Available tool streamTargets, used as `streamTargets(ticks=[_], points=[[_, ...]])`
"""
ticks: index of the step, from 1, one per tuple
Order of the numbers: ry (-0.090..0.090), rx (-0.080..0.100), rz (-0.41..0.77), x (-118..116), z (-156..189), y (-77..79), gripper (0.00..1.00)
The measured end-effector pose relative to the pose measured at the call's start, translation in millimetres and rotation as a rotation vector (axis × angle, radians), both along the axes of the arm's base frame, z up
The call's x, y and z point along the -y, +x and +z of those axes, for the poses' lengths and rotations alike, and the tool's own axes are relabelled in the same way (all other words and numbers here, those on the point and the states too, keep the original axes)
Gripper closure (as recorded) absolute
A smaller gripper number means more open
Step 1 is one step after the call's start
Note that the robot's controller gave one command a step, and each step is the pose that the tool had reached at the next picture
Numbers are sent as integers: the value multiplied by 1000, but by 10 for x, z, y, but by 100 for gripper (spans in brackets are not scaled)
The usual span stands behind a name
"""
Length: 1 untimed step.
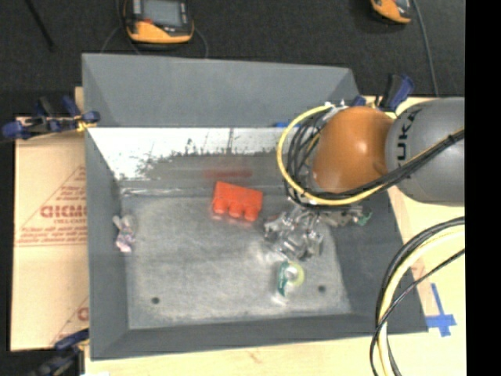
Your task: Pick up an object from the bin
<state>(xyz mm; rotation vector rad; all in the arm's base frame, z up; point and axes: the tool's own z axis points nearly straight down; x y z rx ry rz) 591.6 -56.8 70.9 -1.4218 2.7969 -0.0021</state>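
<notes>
Though the gripper [296, 238] hangs low by the right wall of the bin [219, 92], whether it is open or closed cannot be told. A grasp here may catch nothing, since the small green-white thing [287, 279] lies just beside it, nearer the front edge.

Bin [211, 92] contents, three loose items on the grey floor, well apart.
1. Orange-red oblong block [236, 202], lying flat, mid-floor towards the far wall.
2. Small pale green-and-white item with a yellowish loop [288, 279], near-right part of the floor, just to the near side of the gripper [296, 240]; kind not identifiable.
3. Small lilac-and-white item [124, 234], close to the left wall.
</notes>
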Motion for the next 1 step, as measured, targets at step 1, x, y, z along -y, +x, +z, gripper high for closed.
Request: streamTargets(ticks=[1], points=[[-2,4,-10,-14,1556,-64,100]])
